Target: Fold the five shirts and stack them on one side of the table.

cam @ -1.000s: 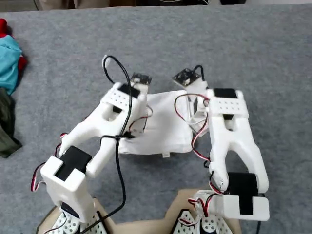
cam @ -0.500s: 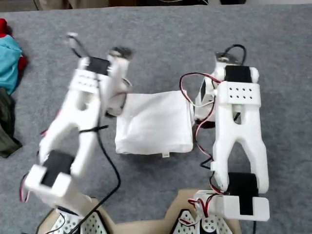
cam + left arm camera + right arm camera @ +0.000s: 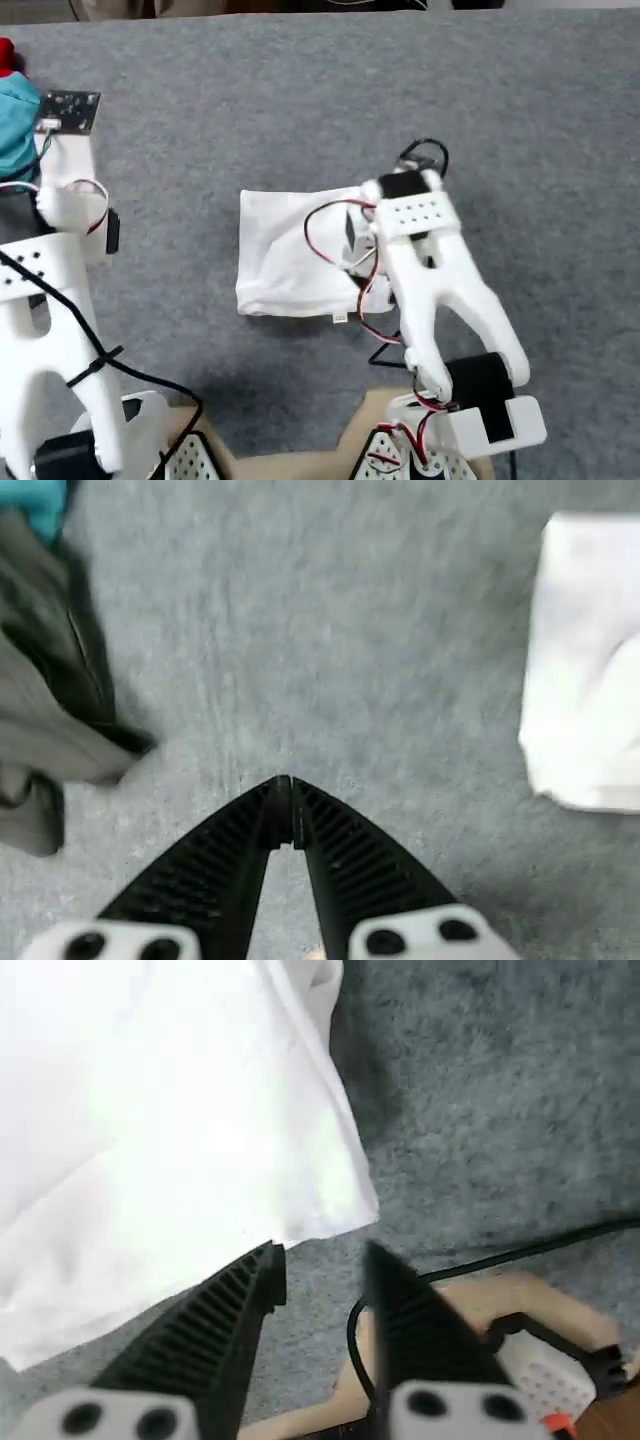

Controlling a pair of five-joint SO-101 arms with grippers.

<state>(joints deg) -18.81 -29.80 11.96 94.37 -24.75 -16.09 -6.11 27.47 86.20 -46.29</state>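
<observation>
We find the folded white shirt (image 3: 295, 250) at table centre, at 9 o'clock of the nearer right gripper (image 3: 322, 1256), parted and empty; the left gripper (image 3: 283, 802), closed and empty, hangs beside the unfolded shirts (image 3: 15, 130).

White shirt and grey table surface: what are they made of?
White shirt: apparently thin, soft cloth, matte; it creases and lies in limp layers. Grey table surface: likely felt or short-pile carpet, matte, with a fuzzy mottled nap; I cannot tell which.

Soft even light; glare on shirt (image 3: 150, 1090)
</observation>
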